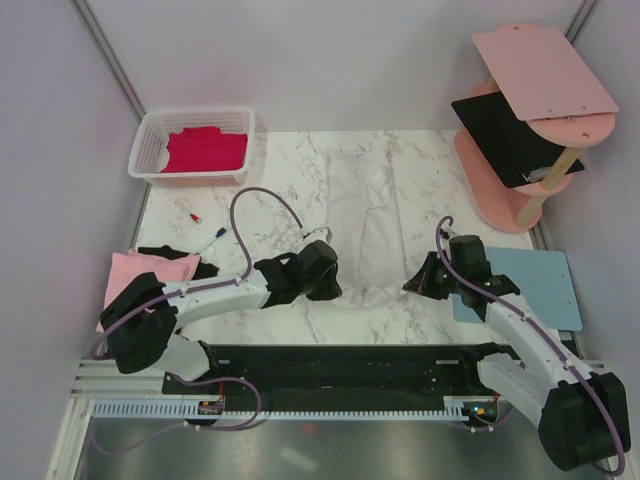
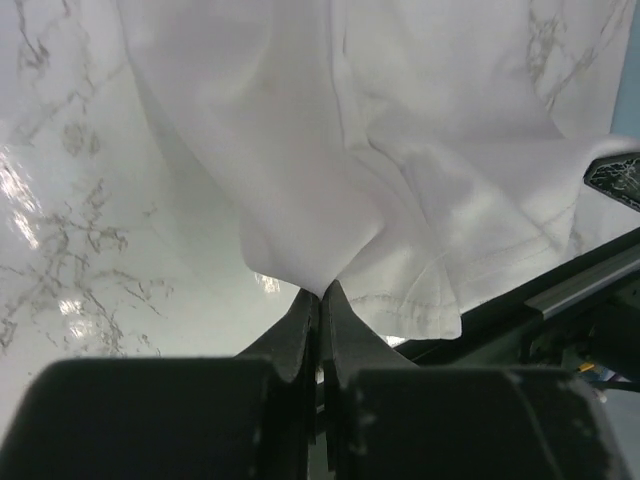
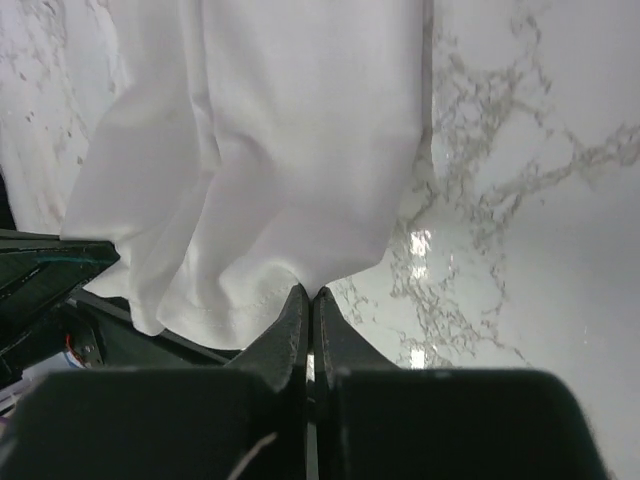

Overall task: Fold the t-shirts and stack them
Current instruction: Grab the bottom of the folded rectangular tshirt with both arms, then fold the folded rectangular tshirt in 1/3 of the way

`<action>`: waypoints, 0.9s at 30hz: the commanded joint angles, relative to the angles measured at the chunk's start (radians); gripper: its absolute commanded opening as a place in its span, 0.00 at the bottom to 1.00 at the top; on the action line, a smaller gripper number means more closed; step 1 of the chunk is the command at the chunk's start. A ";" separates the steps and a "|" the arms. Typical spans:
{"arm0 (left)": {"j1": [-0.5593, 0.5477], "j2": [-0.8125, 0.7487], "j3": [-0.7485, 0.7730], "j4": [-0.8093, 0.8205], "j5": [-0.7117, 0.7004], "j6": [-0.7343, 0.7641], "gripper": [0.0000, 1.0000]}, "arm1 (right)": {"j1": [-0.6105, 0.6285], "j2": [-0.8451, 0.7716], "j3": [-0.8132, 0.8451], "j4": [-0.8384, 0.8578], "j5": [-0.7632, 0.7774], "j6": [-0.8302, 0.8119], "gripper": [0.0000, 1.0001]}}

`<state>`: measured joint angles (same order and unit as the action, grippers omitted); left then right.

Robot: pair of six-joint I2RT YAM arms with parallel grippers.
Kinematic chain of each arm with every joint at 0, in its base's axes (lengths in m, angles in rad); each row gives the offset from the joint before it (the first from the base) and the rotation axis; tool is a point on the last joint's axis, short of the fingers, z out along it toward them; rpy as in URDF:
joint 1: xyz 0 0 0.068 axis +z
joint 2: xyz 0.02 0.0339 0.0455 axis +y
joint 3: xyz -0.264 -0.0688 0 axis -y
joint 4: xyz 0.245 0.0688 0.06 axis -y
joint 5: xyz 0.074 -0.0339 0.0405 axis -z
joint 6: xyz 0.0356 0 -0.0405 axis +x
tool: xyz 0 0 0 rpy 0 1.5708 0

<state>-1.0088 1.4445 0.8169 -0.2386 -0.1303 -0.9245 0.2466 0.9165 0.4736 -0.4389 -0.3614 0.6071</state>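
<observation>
1. The white t-shirt point(image 1: 365, 210) lies mid-table, narrowed to a long strip; the crosswise fold looks not yet made.
2. The left gripper point(image 2: 322, 296) and right gripper point(image 3: 310, 294) each pinch its near hem, jaws tight together on the cloth.
3. Only the overhead view shows the pink t-shirt point(image 1: 150, 272) and black t-shirt point(image 1: 165, 252) at the table's left edge, and the magenta-red t-shirt point(image 1: 205, 150) in the basket point(image 1: 146, 150).

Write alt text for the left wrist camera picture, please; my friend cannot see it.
Black jaws, pinched shut, grip the hemmed edge of a large white cloth t-shirt, which bunches into folds over a glossy white marble-patterned table.
</observation>
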 commanded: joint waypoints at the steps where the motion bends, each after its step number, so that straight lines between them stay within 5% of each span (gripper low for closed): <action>1: 0.065 0.017 0.074 -0.031 -0.026 0.102 0.02 | 0.003 0.047 0.082 0.126 0.085 -0.043 0.00; 11: 0.260 0.154 0.246 -0.021 0.113 0.231 0.02 | 0.005 0.304 0.247 0.331 0.203 -0.118 0.00; 27: 0.395 0.431 0.554 -0.071 0.236 0.323 0.02 | -0.001 0.682 0.493 0.430 0.271 -0.125 0.00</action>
<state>-0.6399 1.8183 1.2881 -0.2897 0.0624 -0.6601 0.2466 1.5345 0.8940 -0.0692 -0.1242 0.4824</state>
